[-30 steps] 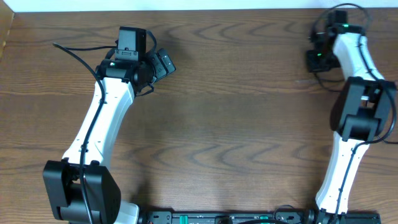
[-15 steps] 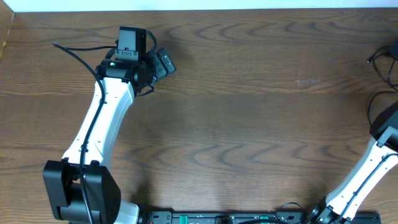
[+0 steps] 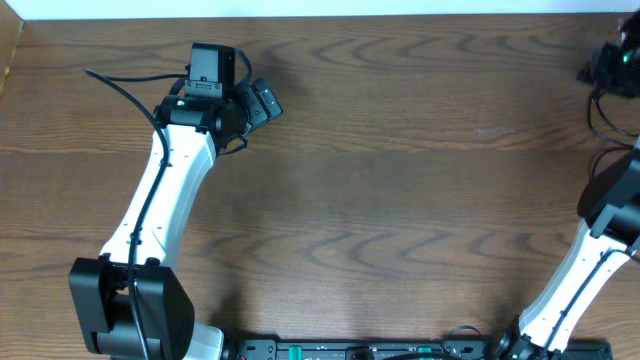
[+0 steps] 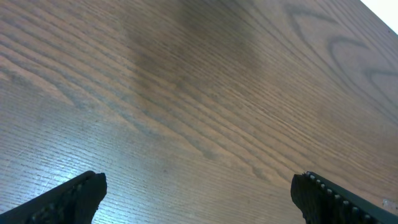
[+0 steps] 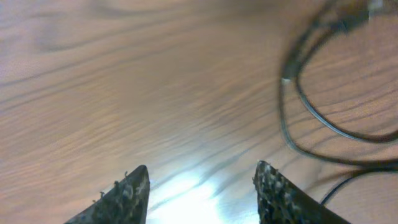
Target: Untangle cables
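Here the left gripper (image 4: 199, 183) hangs over the brown wooden table (image 3: 400, 150), near its far left part. Its two black fingers are spread wide, with only wood grain between them. The right gripper (image 5: 200, 179) is at the far right edge of the table, fingers apart and pinching nothing. The thin black cable (image 5: 283, 109) lies in blurred loops on the wood, just beyond these fingertips and to their right.
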